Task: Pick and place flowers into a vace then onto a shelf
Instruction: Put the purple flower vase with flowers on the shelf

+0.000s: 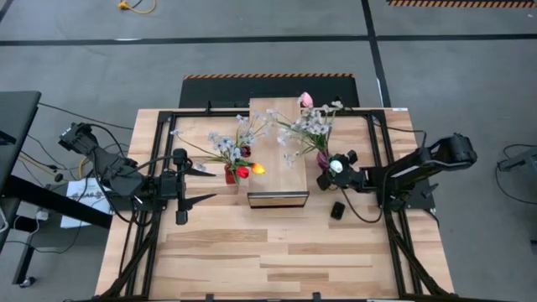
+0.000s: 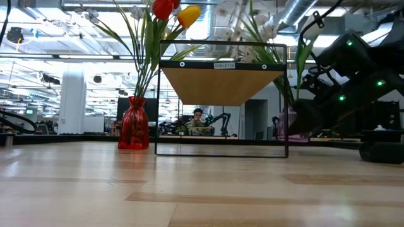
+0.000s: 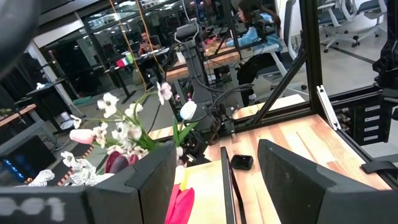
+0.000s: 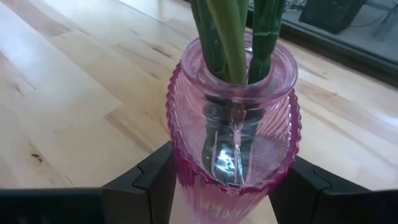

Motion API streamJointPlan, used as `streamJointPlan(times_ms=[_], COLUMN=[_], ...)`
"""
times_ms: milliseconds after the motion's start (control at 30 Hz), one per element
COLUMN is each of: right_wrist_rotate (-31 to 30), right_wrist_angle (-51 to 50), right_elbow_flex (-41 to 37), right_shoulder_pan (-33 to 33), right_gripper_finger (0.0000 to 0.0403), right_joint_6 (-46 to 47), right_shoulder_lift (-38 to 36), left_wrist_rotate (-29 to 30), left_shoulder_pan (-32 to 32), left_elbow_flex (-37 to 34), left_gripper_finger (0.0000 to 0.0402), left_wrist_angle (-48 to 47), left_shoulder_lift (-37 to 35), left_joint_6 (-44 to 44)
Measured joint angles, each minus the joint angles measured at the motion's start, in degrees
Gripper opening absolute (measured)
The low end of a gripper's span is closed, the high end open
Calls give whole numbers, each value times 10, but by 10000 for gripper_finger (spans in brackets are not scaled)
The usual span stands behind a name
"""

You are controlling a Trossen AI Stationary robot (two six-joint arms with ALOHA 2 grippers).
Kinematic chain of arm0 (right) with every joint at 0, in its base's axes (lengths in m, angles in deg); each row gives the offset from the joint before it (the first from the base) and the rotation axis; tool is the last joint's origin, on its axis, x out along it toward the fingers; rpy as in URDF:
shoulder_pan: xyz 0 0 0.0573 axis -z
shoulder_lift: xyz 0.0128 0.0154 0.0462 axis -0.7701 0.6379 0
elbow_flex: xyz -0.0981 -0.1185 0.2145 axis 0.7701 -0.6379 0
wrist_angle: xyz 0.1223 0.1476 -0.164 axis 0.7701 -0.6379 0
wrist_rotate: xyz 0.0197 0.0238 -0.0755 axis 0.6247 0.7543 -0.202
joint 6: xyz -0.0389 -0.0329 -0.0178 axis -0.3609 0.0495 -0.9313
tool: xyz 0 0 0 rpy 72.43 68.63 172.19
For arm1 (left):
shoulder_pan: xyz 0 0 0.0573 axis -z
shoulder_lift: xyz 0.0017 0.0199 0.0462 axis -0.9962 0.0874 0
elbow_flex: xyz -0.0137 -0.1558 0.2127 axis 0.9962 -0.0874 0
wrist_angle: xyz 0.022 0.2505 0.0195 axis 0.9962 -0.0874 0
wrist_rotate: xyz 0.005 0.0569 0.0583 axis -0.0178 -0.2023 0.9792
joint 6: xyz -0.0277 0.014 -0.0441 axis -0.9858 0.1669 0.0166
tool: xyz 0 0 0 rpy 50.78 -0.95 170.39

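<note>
A pink ribbed glass vase [image 4: 233, 155] holds green stems, pale blossoms [image 1: 310, 126] and a pink tulip [image 1: 306, 100]. It stands upright just right of the shelf [image 1: 277, 168], and my right gripper [image 1: 328, 164] is shut on it. A red vase [image 2: 134, 123] with a red tulip [image 2: 163, 7], a yellow tulip [image 2: 189, 14] and pale sprays stands on its base on the table, left of the shelf. My left gripper [image 1: 205, 183] hangs open high above the table, left of the red vase, with nothing between its fingers. My right gripper holds the pink vase by its ribbed body [image 4: 177, 177], one finger [image 4: 146, 183] on each side. It comes from the table's right, slanting down. The vase is upright. Its base lies below the wrist view, so whether it rests on the table I cannot tell.
The shelf, a light-wood plank on a thin black frame [image 2: 221, 151], runs between the two vases. A small black object [image 1: 337, 210] lies on the table near my right arm. Black rails [image 1: 382, 159] border the table. The near half of the tabletop [image 1: 268, 260] is bare wood.
</note>
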Motion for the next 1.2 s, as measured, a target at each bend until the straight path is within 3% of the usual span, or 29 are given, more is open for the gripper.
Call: streamJointPlan(times_ms=[700, 1200], right_wrist_rotate=[-15, -11], right_wrist_angle=[-251, -341], right_elbow_flex=[0, 67], right_shoulder_pan=[69, 108], right_gripper_finger=[191, 191], right_joint_6=[-3, -78], right_shoulder_lift=[-234, -264], left_wrist_rotate=[0, -32], left_shoulder_pan=[0, 0], left_elbow_flex=[0, 0], left_gripper_finger=[217, 217], left_wrist_angle=[0, -1], left_shoulder_lift=[0, 0], left_joint_6=[0, -5])
